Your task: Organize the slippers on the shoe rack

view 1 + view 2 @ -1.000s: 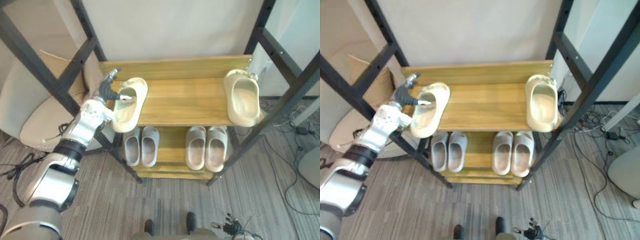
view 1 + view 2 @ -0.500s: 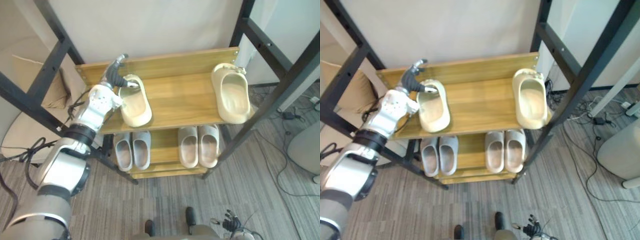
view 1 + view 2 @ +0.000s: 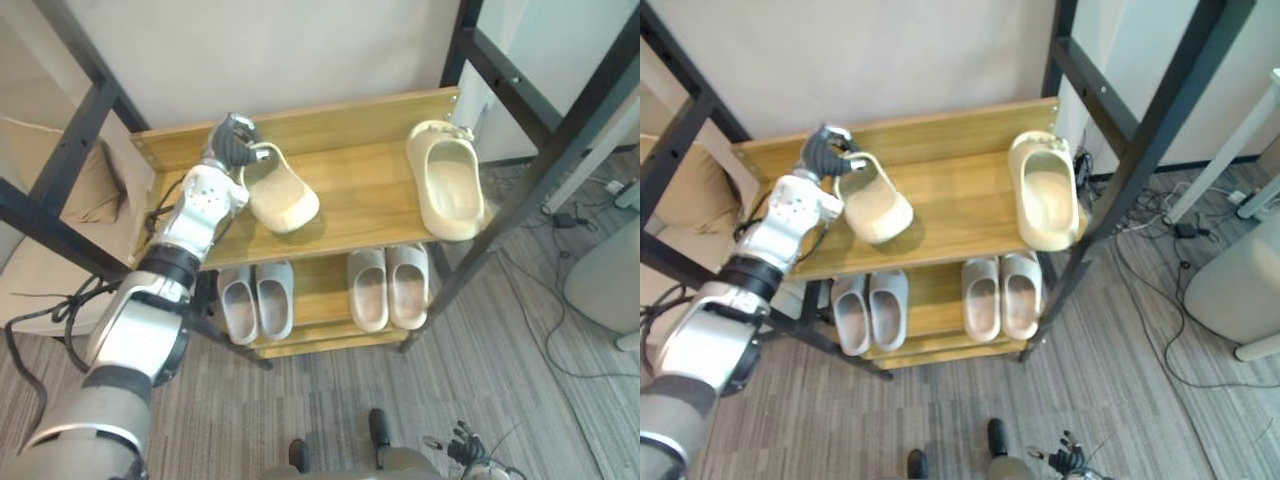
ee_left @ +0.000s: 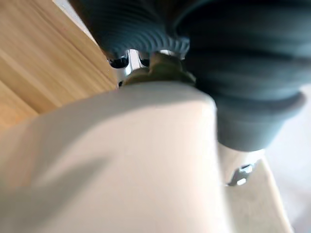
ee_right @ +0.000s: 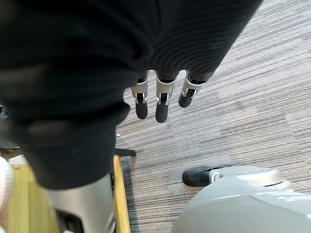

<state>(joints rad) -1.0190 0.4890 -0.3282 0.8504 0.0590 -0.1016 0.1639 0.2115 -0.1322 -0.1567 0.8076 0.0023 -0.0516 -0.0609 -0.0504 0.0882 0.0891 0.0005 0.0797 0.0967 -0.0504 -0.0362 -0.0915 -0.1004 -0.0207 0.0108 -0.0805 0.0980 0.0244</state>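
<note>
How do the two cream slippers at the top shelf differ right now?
The left slipper is gripped at its rim by the left hand; the right slipper lies free. The left slipper is tipped and turned at a slant, while the right slipper sits flat, opening up, at the top shelf's right end. Both are cream.

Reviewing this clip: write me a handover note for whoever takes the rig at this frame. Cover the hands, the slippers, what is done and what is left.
Left hand: fingers curled round the heel rim of the left cream slipper, which sits skewed at the left of the top shelf; resting or lifted, I cannot tell.
Right hand: fingers straight, holding nothing, above the floor.
Right cream slipper: at the right end of the top shelf, well apart from its mate.
Done: left grey pair and right grey pair stand neatly on the lower shelf.
Left: probably set the cream slippers side by side, then release.
</note>
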